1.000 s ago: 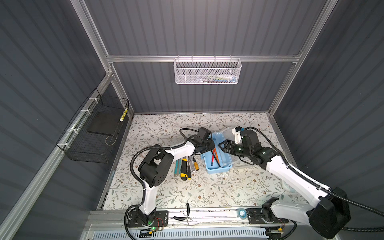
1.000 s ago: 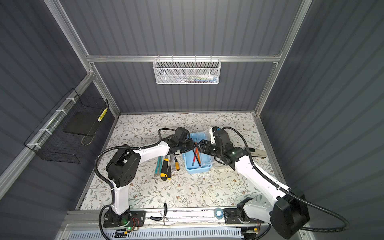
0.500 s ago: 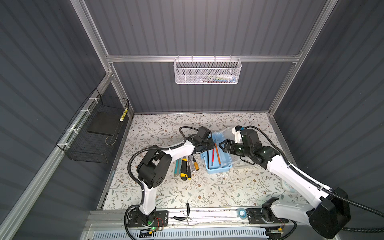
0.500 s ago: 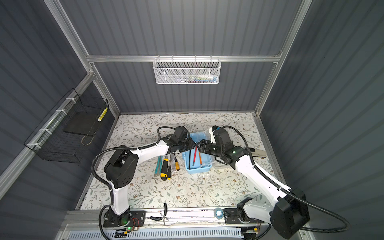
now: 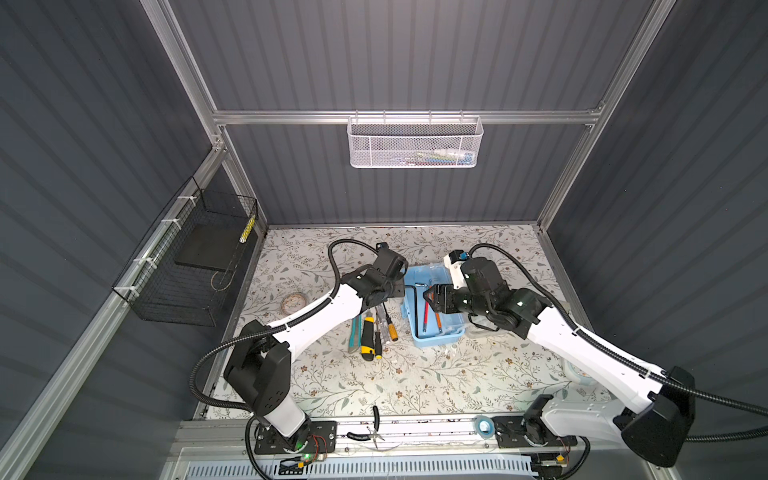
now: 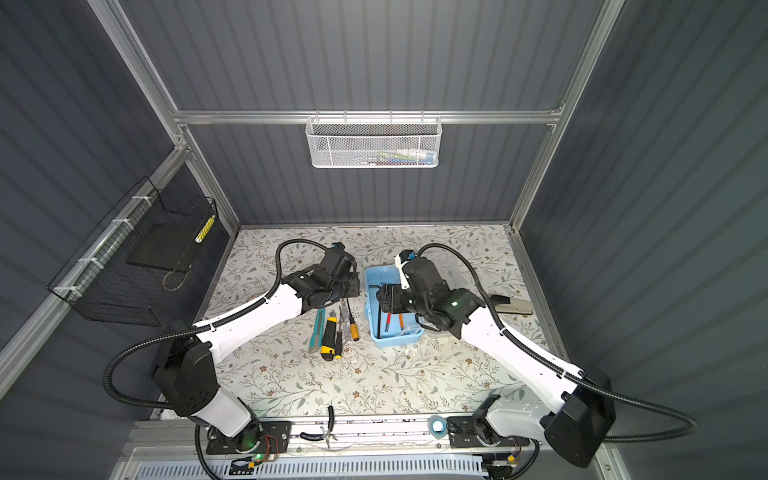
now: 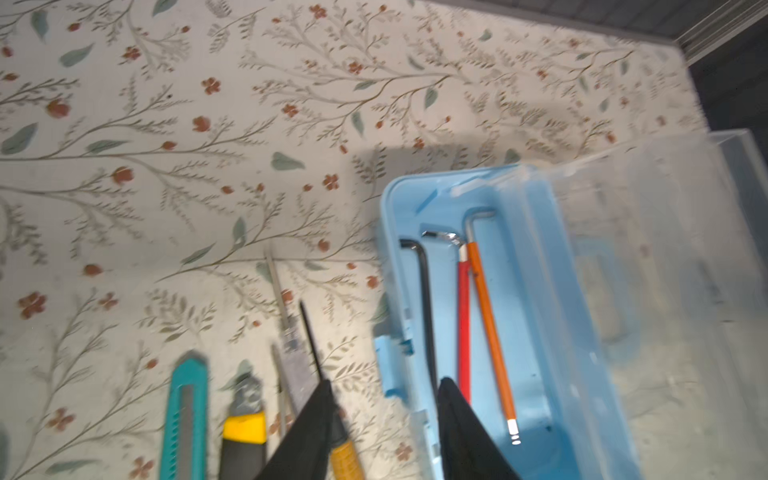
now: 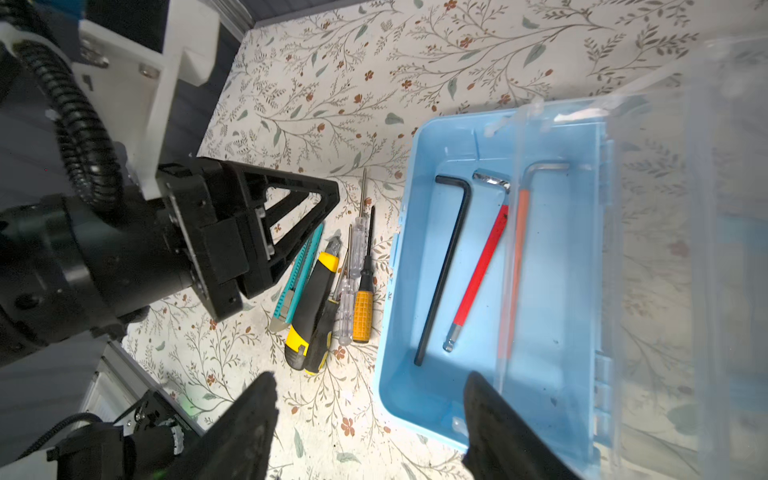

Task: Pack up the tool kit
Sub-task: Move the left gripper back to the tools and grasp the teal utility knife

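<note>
Dark ribbed walls (image 5: 395, 54); aluminium frame (image 5: 291, 117); floral-patterned floor (image 5: 415, 386).

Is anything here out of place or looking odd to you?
Only the black-handled pliers: they lie on the metal rail at the front edge, off the flowered table, apart from the other tools. Nothing looks spilled or broken.
</note>
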Tool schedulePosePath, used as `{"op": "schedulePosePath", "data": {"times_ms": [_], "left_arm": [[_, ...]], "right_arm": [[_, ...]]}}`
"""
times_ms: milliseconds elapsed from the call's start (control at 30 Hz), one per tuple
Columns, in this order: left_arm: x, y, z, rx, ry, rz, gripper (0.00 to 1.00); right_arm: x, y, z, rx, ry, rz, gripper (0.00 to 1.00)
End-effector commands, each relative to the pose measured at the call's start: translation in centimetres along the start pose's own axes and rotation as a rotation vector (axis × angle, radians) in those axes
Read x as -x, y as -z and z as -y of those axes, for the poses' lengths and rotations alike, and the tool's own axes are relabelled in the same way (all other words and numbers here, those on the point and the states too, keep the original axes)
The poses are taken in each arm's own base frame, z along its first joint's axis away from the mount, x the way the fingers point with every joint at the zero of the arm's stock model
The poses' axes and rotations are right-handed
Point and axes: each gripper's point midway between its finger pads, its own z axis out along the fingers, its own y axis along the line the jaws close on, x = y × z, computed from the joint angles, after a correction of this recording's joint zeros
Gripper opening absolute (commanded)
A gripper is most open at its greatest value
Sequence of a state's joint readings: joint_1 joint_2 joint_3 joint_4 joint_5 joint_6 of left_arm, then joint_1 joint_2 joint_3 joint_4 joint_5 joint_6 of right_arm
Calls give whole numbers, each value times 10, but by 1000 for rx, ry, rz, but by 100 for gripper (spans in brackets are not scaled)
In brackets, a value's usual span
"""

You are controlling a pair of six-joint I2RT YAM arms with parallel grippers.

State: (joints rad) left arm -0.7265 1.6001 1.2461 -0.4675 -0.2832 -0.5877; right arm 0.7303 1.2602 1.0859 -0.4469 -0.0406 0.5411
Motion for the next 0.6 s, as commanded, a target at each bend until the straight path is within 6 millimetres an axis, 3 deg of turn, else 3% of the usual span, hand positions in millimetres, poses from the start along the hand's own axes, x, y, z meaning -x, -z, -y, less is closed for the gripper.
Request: {"op": "schedulePosePath", "data": {"times_ms": [0,200,567], "left_arm": [[-32,4,-46,149,-43,-89,46],[-60,-2,-86,160,46,-171,51],[-91,-27,-102,170,60,-254,54]], "right_arm": [[-16,-8,-5,-25,27,-58,73],[-36,-22,-19,16,12,-118,73],[-54,-39,-16,20,-32,-170,73]]}}
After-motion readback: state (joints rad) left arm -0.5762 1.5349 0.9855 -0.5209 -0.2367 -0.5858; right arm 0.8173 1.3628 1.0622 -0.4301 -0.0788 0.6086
